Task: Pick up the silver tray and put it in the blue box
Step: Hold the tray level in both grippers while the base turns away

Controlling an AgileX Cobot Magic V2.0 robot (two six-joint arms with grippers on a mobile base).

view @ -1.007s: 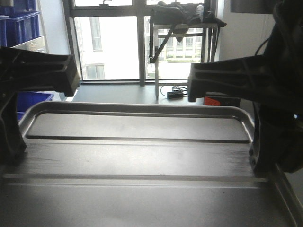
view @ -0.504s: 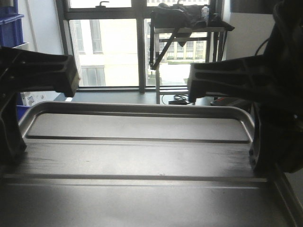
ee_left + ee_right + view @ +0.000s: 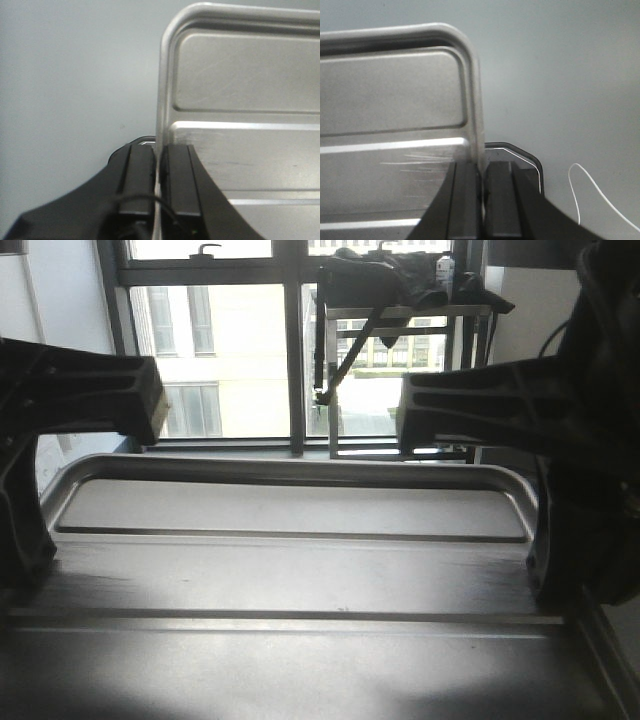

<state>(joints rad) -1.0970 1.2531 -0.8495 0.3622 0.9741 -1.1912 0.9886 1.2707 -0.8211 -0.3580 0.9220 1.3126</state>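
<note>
Left end effector (image 3: 159,162) and right end effector (image 3: 482,172) were each clamped on a side rim of the silver tray (image 3: 300,580), held level between them. Window (image 3: 225,350) backdrop had grown larger versus a second ago. My read: mid-carry, rig driving forward. Blue box wasn't in view.
</note>
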